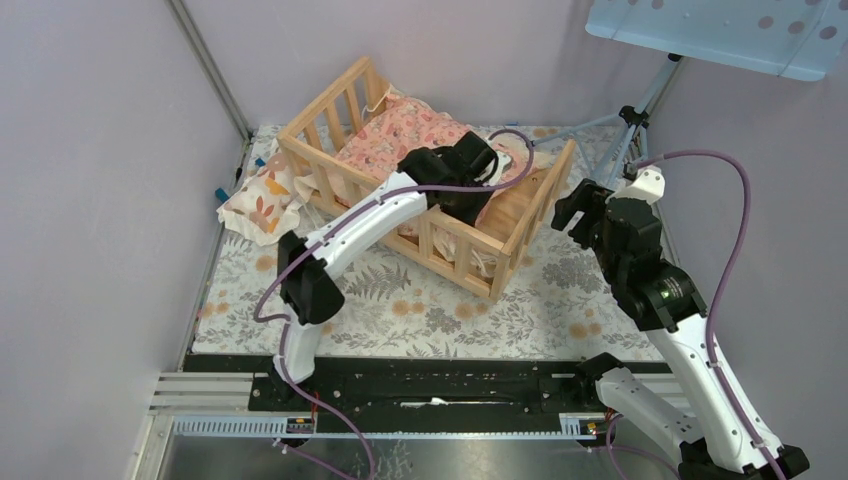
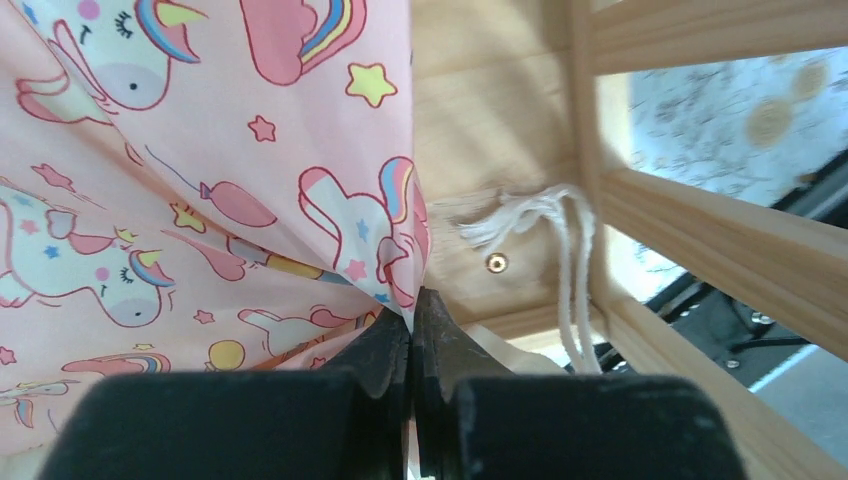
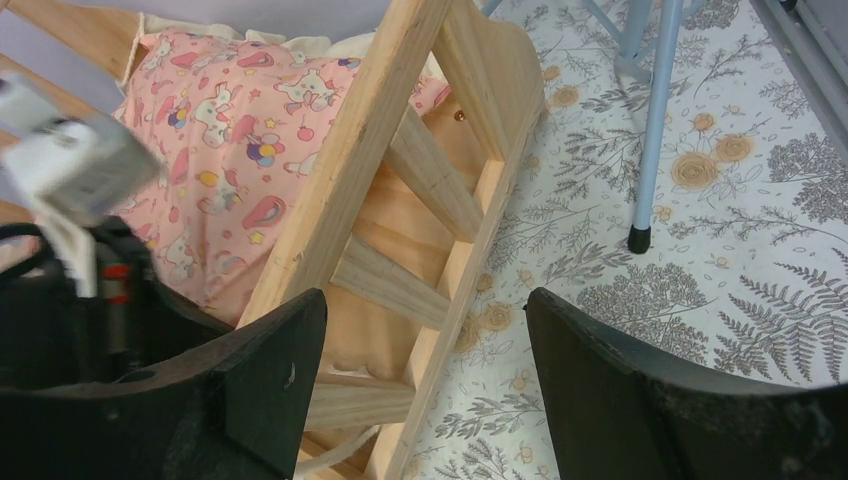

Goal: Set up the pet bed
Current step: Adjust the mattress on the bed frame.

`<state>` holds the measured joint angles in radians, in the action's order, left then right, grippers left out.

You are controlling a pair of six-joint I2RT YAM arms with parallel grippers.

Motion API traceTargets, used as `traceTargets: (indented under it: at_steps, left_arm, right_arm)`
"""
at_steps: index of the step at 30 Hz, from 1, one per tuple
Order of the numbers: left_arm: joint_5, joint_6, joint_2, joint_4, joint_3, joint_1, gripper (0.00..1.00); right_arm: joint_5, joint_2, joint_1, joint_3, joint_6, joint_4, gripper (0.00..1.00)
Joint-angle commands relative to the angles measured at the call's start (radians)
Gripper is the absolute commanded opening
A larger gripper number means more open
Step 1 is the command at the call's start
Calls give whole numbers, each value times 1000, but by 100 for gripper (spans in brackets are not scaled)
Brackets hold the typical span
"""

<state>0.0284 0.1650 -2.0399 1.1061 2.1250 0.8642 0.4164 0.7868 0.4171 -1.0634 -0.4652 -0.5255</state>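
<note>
The pet bed (image 1: 455, 248), a light wooden frame with slatted rails, stands at the back middle of the floral mat. Inside it lies the pink patterned cushion (image 1: 385, 140). My left gripper (image 1: 478, 172) reaches over the front rail into the bed. In the left wrist view, this gripper (image 2: 412, 305) is shut on an edge of the pink cushion (image 2: 200, 200), above the plank base (image 2: 480, 130). My right gripper (image 1: 575, 215) hovers open just right of the bed's end rail. Its wrist view shows the gripper (image 3: 425, 300) with nothing between its fingers, above that rail (image 3: 350, 170).
A small cream pillow with orange leaf prints (image 1: 262, 197) lies on the mat (image 1: 420, 310) left of the bed. A tripod (image 1: 630, 130) stands at the back right, its leg (image 3: 655, 120) close to my right gripper. A white cord (image 2: 560, 230) hangs on the bed's rail.
</note>
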Motion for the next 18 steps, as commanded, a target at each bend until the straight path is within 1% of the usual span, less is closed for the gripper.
traceTargets:
  at_steps: [1, 4, 8, 12, 15, 18]
  left_arm:
    - [147, 48, 129, -108, 55, -1, 0]
    - [216, 54, 155, -141, 26, -5, 0]
    - [314, 53, 152, -152, -33, -4, 0]
    - [351, 48, 141, -155, -112, 1, 0]
    - [374, 50, 145, -187, -174, 1, 0]
    - [371, 48, 147, -194, -196, 2, 0]
  right_arm:
    - [-19, -9, 6, 13, -12, 29, 80]
    - [-23, -10, 6, 19, -14, 32, 80]
    - [-26, -12, 6, 24, -10, 27, 80]
    - [-38, -26, 6, 45, 2, 30, 80]
    - [-70, -60, 6, 85, 23, 53, 81]
    - [-117, -107, 6, 136, 56, 93, 82]
